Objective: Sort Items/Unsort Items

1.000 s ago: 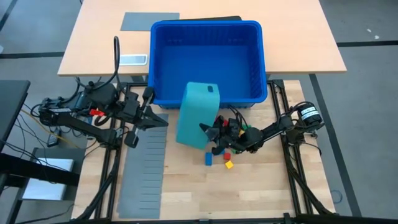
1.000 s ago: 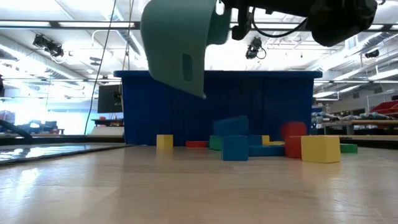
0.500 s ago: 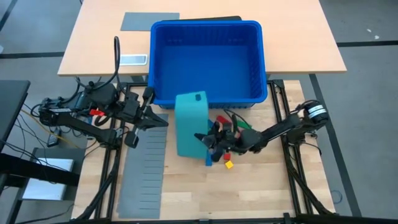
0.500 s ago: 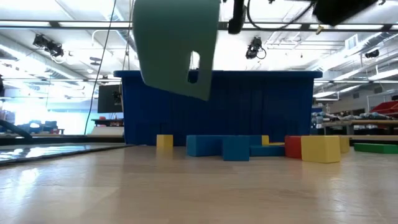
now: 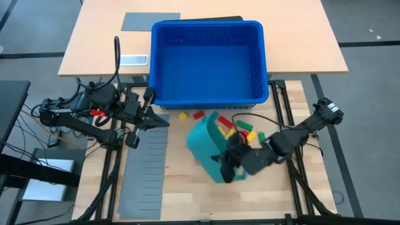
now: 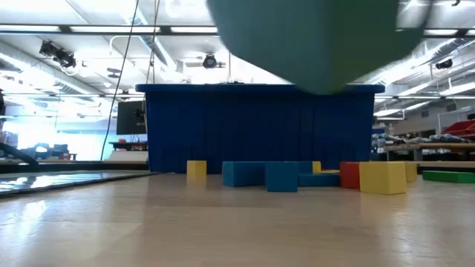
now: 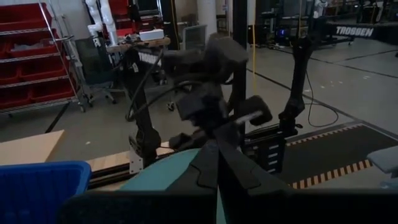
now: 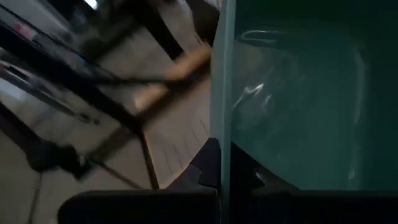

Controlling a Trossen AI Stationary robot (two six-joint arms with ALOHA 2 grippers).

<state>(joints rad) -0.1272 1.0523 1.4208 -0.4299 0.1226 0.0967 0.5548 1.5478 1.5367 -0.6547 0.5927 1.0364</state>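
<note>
The items are small red, yellow, green and blue blocks [image 5: 232,130] lying loose on the wooden table in front of the blue bin; the low view shows them flat on the table [image 6: 280,176]. My right gripper [image 5: 227,166] is shut on the teal tray [image 5: 207,145], which hangs tilted above the table and fills the top of the low view [image 6: 319,37]. My left gripper [image 5: 160,120] is shut on nothing and points level over the far end of the grey slotted sheet [image 5: 145,172]. My right gripper pinches a thin wall of the teal tray [image 8: 222,124] between its two fingers [image 8: 208,163], at the tray's near end. One finger is on each face of the wall. The fingers come slanting down from the table's right. The tray is lifted clear and tilted.
A big blue bin [image 5: 209,37] stands at the far side, just behind the blocks. A light desk [image 5: 94,37] with a grey pad lies beyond it. Black frame rails run along the table's left and right sides. Bare wood lies near the front edge.
My right gripper has swung toward the table's near edge, tipping up steeply, and stays shut on the tray. The tray has gone from standing on end to hanging tilted, nearer and to the right. The tumbling blocks have settled on the table.
</note>
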